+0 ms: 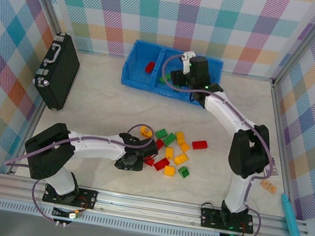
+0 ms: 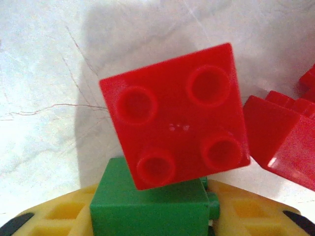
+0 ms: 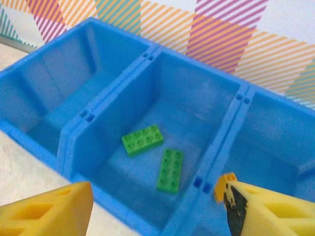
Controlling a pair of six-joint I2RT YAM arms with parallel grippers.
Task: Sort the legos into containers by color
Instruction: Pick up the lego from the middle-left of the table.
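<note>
The blue bin (image 1: 133, 74) stands at the back with three compartments. A red brick (image 1: 150, 66) lies in its left one. Two green bricks (image 3: 142, 139) (image 3: 170, 169) lie in the middle one, and an orange brick (image 3: 224, 184) sits in the right one beside my right fingertip. My right gripper (image 3: 157, 216) (image 1: 186, 59) hovers open over the bin's near wall. My left gripper (image 2: 152, 219) (image 1: 140, 158) is down at the left edge of the loose pile (image 1: 172, 154), shut on a green brick (image 2: 147, 206). A red four-stud brick (image 2: 177, 115) leans over that green brick's far edge.
A black latched case (image 1: 56, 71) lies at the left wall. One orange brick (image 1: 268, 185) sits apart at the right rail, and a teal marker (image 1: 293, 228) lies outside the frame. More red bricks (image 2: 283, 140) crowd the left gripper's right side.
</note>
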